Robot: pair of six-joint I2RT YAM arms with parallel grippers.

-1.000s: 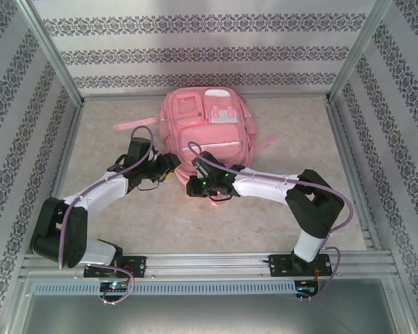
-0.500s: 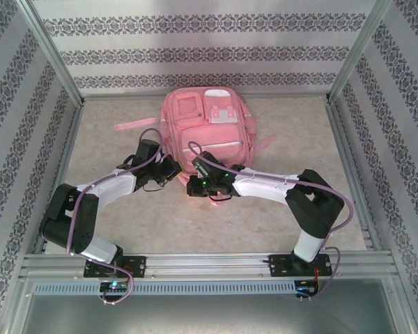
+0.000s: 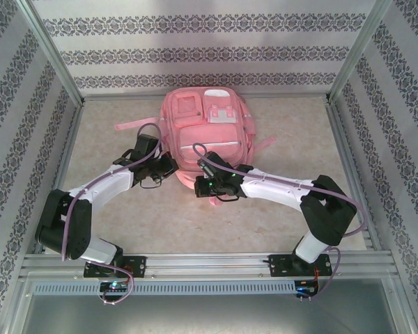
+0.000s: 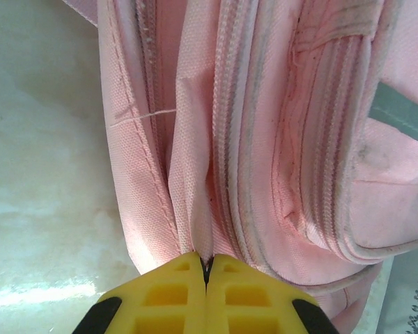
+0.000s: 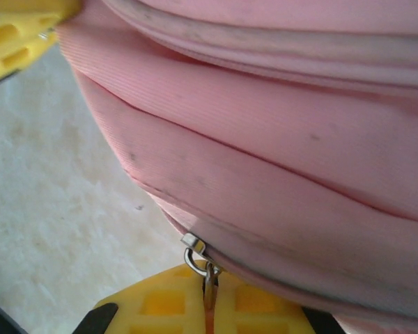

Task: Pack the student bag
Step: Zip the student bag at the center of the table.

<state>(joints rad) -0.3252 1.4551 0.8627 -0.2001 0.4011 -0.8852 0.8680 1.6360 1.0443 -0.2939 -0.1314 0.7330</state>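
The student bag (image 3: 207,129) lies at twelve o'clock, left gripper (image 4: 207,273) pinching its fabric fold (image 4: 195,209), right gripper (image 5: 210,306) closed on the zip pull (image 5: 207,278); a hard tug could slip that fold free.

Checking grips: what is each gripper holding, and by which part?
Jaws of the left gripper pinch a fabric fold of the student bag beside a zip; those of the right gripper pinch its zip pull.
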